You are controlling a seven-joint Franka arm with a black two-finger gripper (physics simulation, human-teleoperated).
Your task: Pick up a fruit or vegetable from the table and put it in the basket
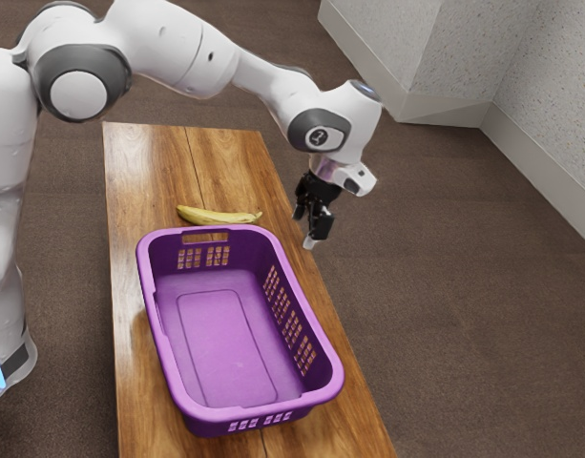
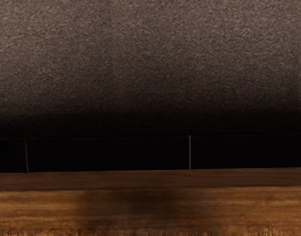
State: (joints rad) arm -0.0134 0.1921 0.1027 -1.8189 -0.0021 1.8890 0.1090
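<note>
Near the table's (image 1: 144, 172) long edge, my gripper (image 1: 309, 227) is hanging empty, its fingers standing apart.
The banana (image 1: 218, 218) is lying on the wood just outside the basket's (image 1: 244, 413) handled short end, and reaching it is looking like the step in hand. I am wanting to bring the hand back over the table, centre it above the fruit's middle and turn it so the fingers are straddling the narrow width, then lower straight down; the purple rim is sitting close enough to snag a finger, so I am favouring a slow descent. Glossy brown planks are running lengthwise under everything, while dark carpet (image 1: 464, 315) is spreading toward speckled pale walls (image 1: 559, 86) with plain skirting (image 1: 540, 176).
</note>
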